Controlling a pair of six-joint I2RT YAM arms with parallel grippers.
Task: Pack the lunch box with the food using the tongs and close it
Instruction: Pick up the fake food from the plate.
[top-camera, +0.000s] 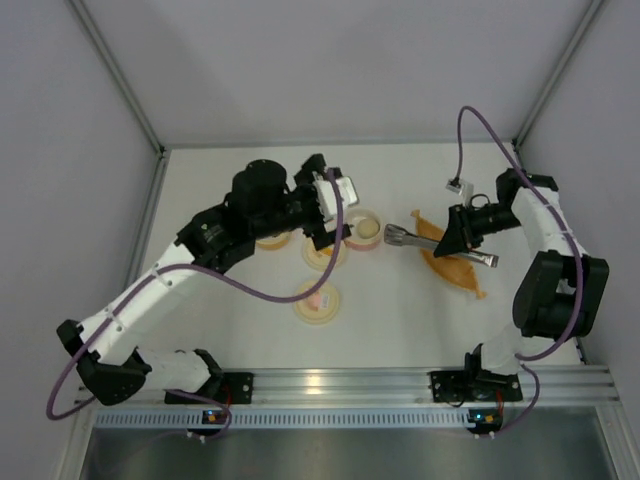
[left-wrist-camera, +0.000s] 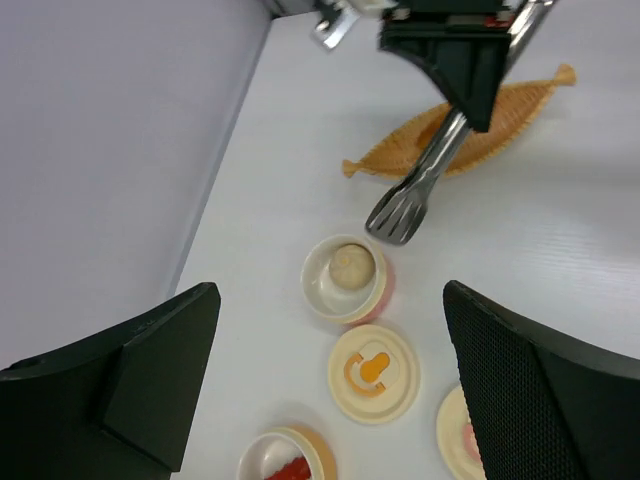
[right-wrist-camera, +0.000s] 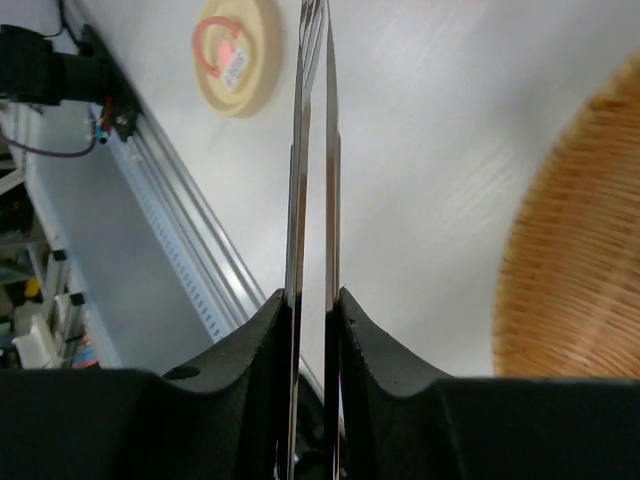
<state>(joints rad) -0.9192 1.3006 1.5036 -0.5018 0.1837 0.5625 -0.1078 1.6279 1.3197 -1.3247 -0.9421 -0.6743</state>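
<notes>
Two arms in shot: R gripper (right-wrist-camera: 312, 300) clamped on the tongs (left-wrist-camera: 425, 180), blades squeezed nearly together, tips just beside the open pot (left-wrist-camera: 315, 290) w/ cream ball (left-wrist-camera: 350, 265) inside. L gripper (left-wrist-camera: 330, 330) spread wide, empty, above the pots. Red sausage (left-wrist-camera: 290, 468) sits in a second pot (left-wrist-camera: 258, 455).

Grey tongs (right-wrist-camera: 330, 200): clamped in right gripper (right-wrist-camera: 313, 310), arms nearly together. Woven orange tray (right-wrist-camera: 575, 260): to its right. Cream lid (right-wrist-camera: 236, 55): ahead, left.
</notes>
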